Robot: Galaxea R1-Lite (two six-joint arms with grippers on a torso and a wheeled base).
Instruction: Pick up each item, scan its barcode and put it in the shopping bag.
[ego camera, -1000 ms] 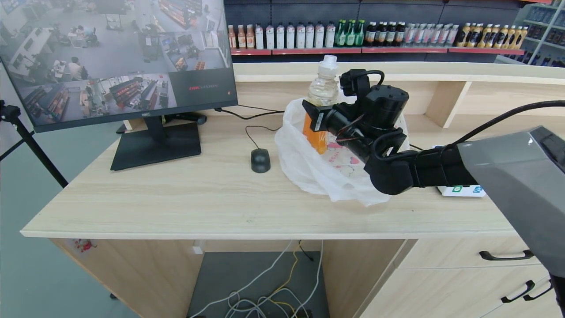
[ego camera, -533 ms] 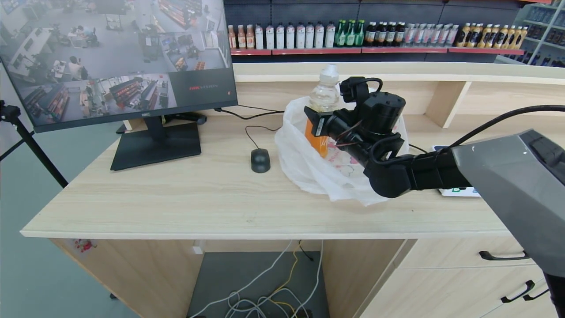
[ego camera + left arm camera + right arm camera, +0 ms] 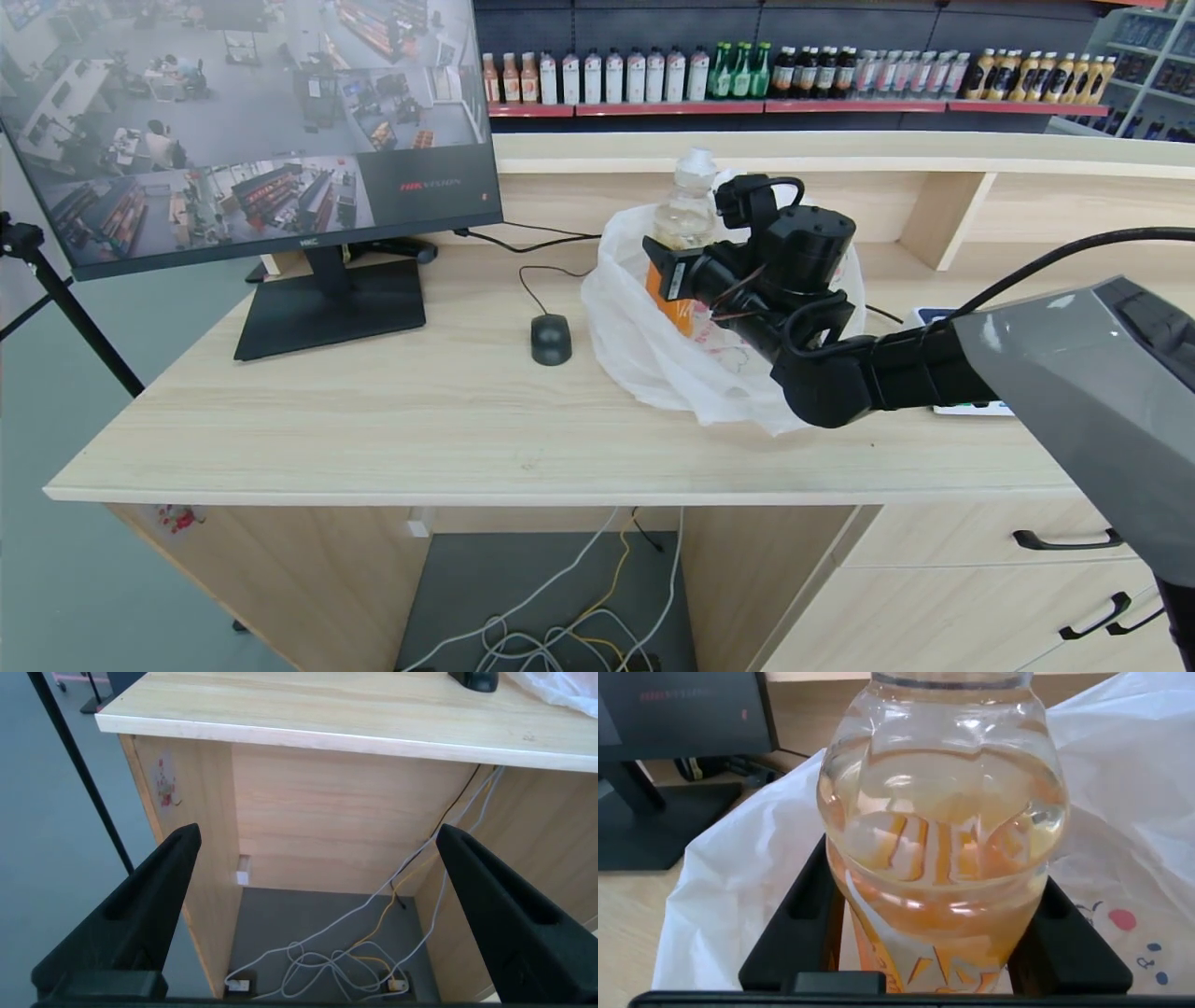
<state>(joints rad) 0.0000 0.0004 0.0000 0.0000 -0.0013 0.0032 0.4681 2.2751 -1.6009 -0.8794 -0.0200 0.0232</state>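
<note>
The right gripper (image 3: 680, 273) clamps the bottle (image 3: 688, 198) around its orange-labelled lower half. The bottle stands upright, its lower part sunk in the open mouth of the white bag (image 3: 644, 350) on the desk (image 3: 420, 420); whether its base rests on anything inside is hidden. A mouse (image 3: 551, 338) lies just beside the bag. The left gripper (image 3: 322, 905) hangs empty, fingers spread wide, just above desktop level, well apart from the bag.

A light wooden desk (image 3: 448, 439) carries a monitor (image 3: 331, 308) on its black stand at ten o'clock, a dark mouse (image 3: 551, 338) at twelve, a white shopping bag (image 3: 644, 355) at two, and a white box (image 3: 976, 408) at three.
</note>
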